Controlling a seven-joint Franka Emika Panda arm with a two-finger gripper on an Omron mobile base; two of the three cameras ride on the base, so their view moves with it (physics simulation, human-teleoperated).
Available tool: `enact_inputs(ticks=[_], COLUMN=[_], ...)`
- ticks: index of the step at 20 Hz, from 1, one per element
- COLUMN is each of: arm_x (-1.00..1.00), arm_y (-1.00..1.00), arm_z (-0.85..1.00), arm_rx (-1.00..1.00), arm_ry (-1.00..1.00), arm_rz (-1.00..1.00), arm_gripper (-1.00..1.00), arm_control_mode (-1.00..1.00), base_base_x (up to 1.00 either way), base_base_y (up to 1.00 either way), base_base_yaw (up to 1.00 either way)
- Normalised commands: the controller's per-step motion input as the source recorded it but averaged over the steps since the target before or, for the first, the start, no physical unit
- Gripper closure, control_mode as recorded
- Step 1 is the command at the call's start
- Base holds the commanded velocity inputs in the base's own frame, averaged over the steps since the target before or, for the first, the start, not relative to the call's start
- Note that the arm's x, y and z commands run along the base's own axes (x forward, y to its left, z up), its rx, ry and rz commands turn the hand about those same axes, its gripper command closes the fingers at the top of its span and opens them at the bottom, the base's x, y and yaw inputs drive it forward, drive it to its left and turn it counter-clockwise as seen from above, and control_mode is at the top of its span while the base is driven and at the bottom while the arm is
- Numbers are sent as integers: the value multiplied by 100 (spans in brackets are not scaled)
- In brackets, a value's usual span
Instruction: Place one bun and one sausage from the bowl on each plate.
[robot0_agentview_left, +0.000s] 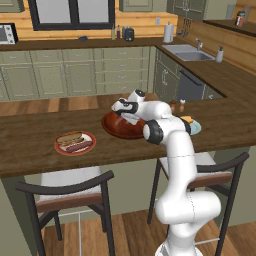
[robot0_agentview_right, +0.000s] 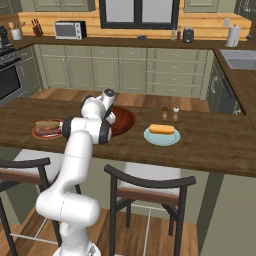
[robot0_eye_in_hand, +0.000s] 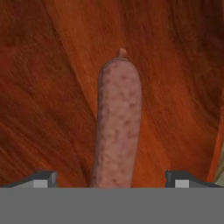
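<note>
- The gripper (robot0_eye_in_hand: 112, 183) hung low inside the bowl (robot0_eye_in_hand: 48, 87), released, with its two dark fingertips (robot0_eye_in_hand: 43, 179) set wide to either side of the sausage (robot0_eye_in_hand: 117, 127) and touching nothing.
- The sausage lay flat on the glossy wooden bottom of the bowl, running straight away from the hand, its near end between the tips and its knotted far end pointing off.
- I judged it a light thing, somewhat soft and smooth-skinned, round enough to roll or squirt out of a hard pinch; a moderate squeeze looked wiser than a firm one.
- The best hold seemed to be across its narrow width near the middle of its length, so it would not droop or swing from one end. The fingertips were already lined up across it, though nearer one end than the middle.
- From behind the arm, the hand (robot0_agentview_left: 127, 107) sat over the brown bowl (robot0_agentview_left: 112, 127) on the counter (robot0_agentview_left: 30, 145).
- To one side stood the red-rimmed plate (robot0_agentview_left: 75, 143), already carrying a bun (robot0_agentview_left: 70, 137) and a sausage (robot0_agentview_left: 80, 146).
- On the other side the pale blue plate (robot0_agentview_right: 162, 136) held only a yellow-orange bun (robot0_agentview_right: 162, 129), so this sausage looked meant for it.
- Two small shakers (robot0_agentview_right: 170, 114) stood just behind that plate, worth avoiding on the way.
</note>
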Motion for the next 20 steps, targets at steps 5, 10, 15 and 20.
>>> enact_inputs(ticks=[5, 10, 15, 20], arm_x=[0, 0, -15, -70], arm_y=[0, 0, 0, -13], arm_z=[0, 0, 9, 90], arm_rx=[0, 0, 0, -1], arm_ry=[0, 0, 0, -11], arm_rz=[0, 0, -1, -13], arm_gripper=[100, 100, 100, 100], arm_control_mode=[-100, -100, -100, -100], base_base_x=[0, 0, 0, 0], base_base_y=[0, 0, 0, 0], base_base_yaw=[0, 0, 0, 0])
